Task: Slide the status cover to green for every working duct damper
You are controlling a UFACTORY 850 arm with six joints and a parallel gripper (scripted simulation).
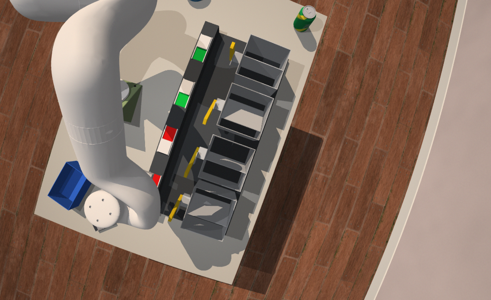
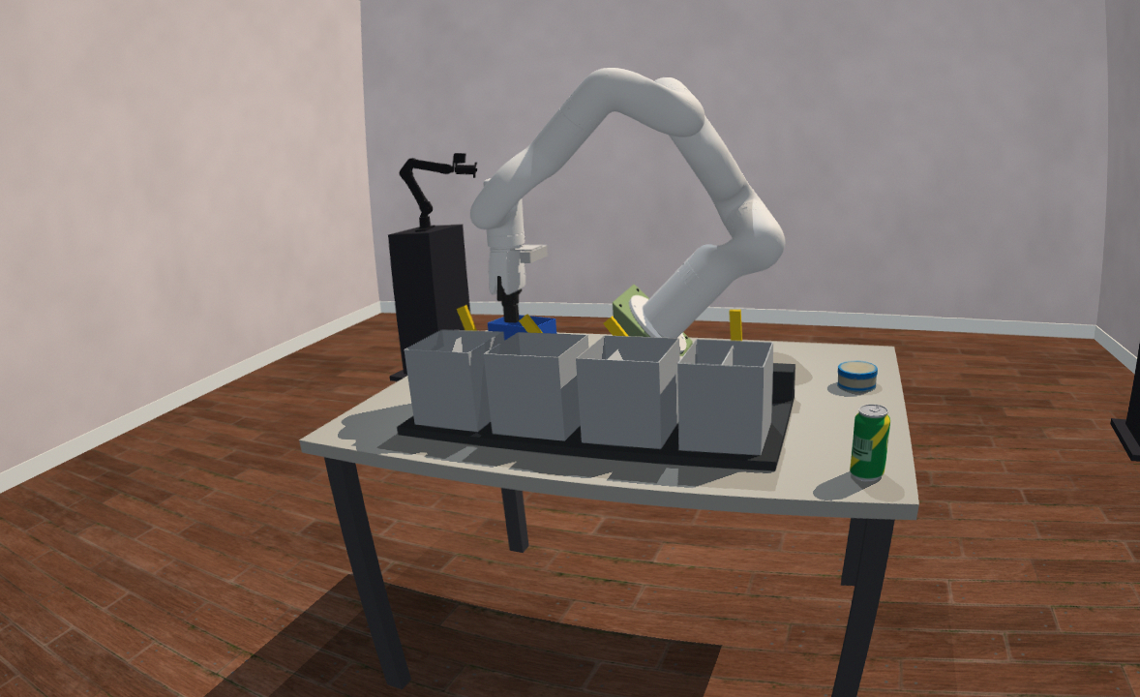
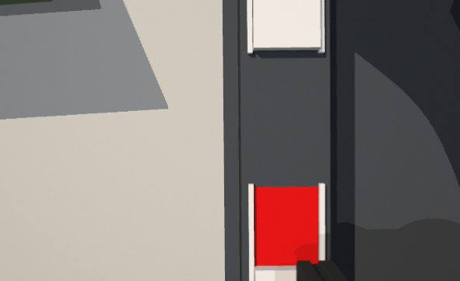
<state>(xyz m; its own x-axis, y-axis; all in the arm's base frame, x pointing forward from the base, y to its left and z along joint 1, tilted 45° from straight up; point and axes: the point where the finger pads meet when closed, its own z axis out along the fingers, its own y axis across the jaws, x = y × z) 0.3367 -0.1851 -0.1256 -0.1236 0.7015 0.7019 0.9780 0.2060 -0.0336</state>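
Four grey box dampers (image 1: 236, 138) stand in a row on a dark base, each with a yellow lever (image 1: 209, 111). The slider strip runs in front of them. The two far sliders show green (image 1: 199, 54) (image 1: 181, 100). The third shows red (image 1: 170, 133) beside its white cover (image 1: 164, 146). The fourth shows red (image 1: 156, 179), partly hidden by my arm. In the wrist view its red patch (image 3: 286, 224) lies just above its white cover (image 3: 272, 274). My gripper (image 3: 315, 270) is shut and empty, just over that cover's edge. It also shows in the side view (image 2: 510, 312), behind the left dampers.
A blue bin (image 1: 69, 184) stands near the table's corner beside my wrist. My green base plate (image 1: 131, 101) is left of the strip. A green can (image 1: 304, 17) and a blue-and-white tin (image 2: 856, 375) stand at the far end.
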